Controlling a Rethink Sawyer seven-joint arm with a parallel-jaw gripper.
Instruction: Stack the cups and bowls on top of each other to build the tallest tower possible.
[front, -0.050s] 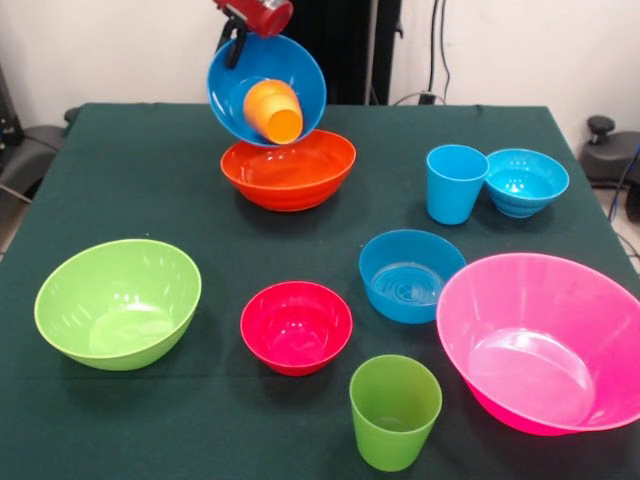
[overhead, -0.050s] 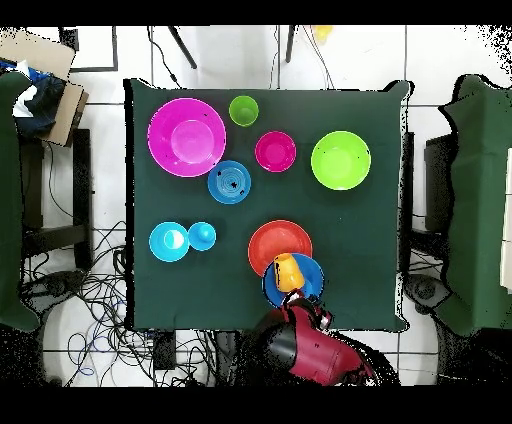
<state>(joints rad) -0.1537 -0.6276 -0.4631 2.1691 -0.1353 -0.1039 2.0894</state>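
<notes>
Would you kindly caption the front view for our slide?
Gripper tilts blue bowl, orange cup inside, over orange bowl.

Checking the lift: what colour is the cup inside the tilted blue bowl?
Orange. The cup lies on its side in the large blue bowl, clearest in the front view.

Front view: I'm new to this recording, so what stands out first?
A large blue bowl hangs tilted from the gripper at the table's far side, an orange cup lying in it, just above the wide orange bowl. Nearest the camera, a big pink bowl fills the right corner beside a green cup.
</notes>
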